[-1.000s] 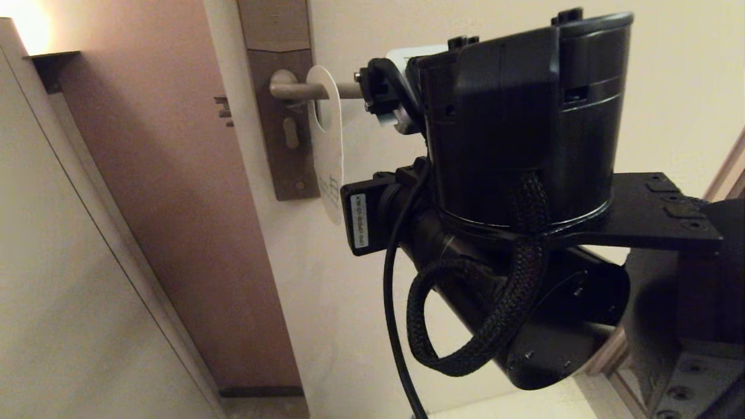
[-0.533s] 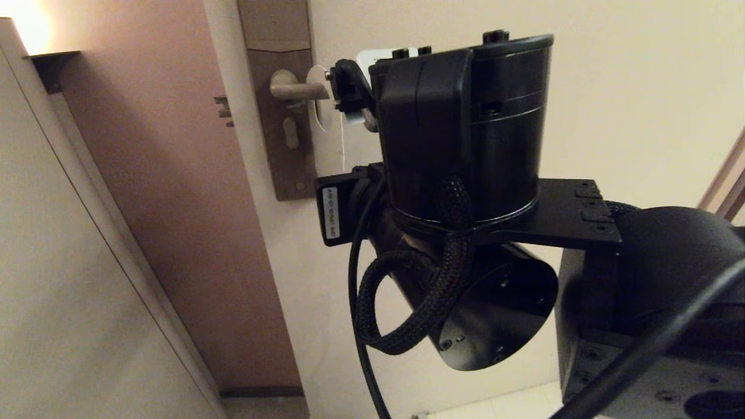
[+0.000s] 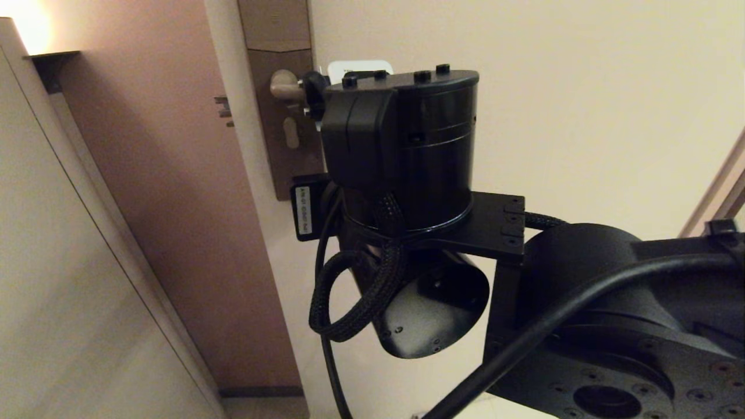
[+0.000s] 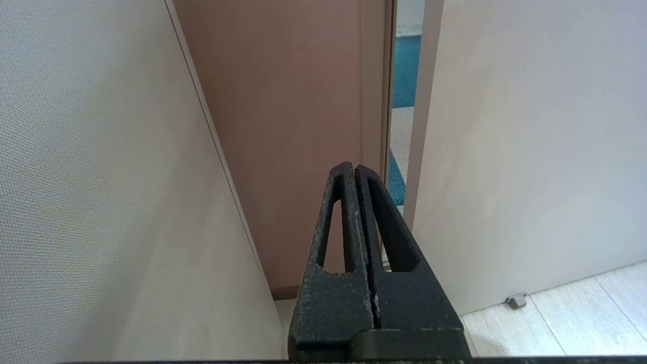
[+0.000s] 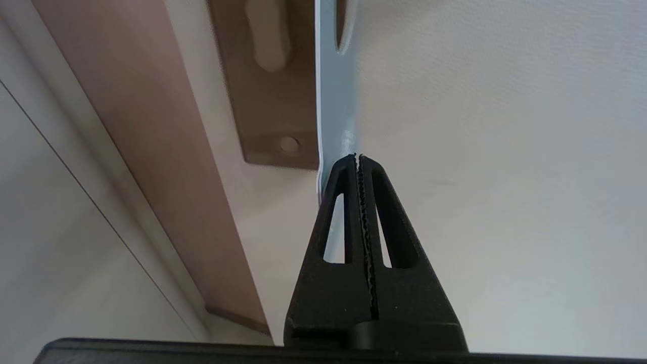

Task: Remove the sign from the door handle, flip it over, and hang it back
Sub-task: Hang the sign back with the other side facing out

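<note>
My right gripper is shut and against the lower edge of the sign. The sign shows edge-on in the right wrist view, a pale bluish face, with its oval hole at the upper end, close beside the brown lock plate. In the head view my right arm hides the sign and most of the door handle. Only the handle's beige root shows on the lock plate. My left gripper is shut and empty, low down, pointing at the door gap.
The cream door fills the right. The brown door edge and frame and a pale wall stand to the left. A small latch bolt sits on the door edge. A door stop is on the tiled floor.
My right arm has moved left along the handle toward the lock plate, pushing against the sign. The arm now hides the sign and most of the handle in the head view.
</note>
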